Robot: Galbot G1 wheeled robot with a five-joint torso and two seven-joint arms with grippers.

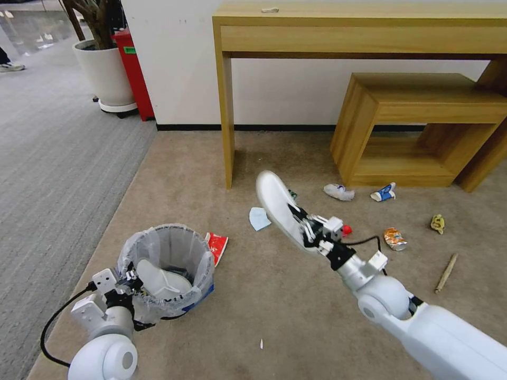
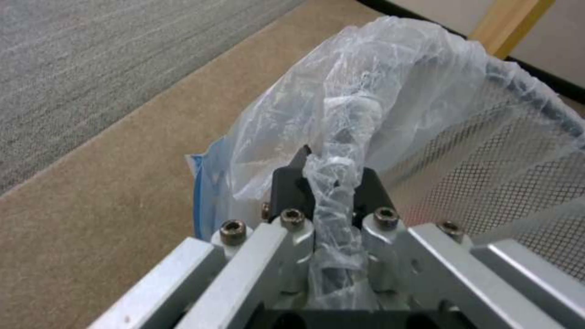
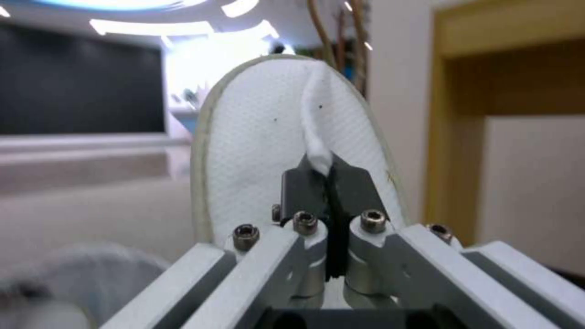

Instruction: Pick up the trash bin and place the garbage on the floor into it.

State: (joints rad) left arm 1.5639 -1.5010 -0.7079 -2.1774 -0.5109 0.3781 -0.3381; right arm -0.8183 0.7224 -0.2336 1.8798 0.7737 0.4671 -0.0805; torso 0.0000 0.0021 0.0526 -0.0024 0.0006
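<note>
Even, soft indoor light fills the head view, with faint shadows under the tall light-wood table (image 1: 364,31) and straight lines bowing toward the edges. In the right wrist view, glaring ceiling lights (image 3: 152,18) blow out the background, which is blurred, while the white fabric slipper (image 3: 268,146) stays sharp. The translucent white plastic bag (image 2: 365,114) shows mild sheen.

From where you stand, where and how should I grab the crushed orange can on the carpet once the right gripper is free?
Probably from straight above, closing across its narrow, flattened middle. The crushed orange can lies on its side on the carpet with clear floor all round, so nothing blocks a descent. The right gripper is shut on a white slipper; the left gripper pinches the trash bin rim.
</note>
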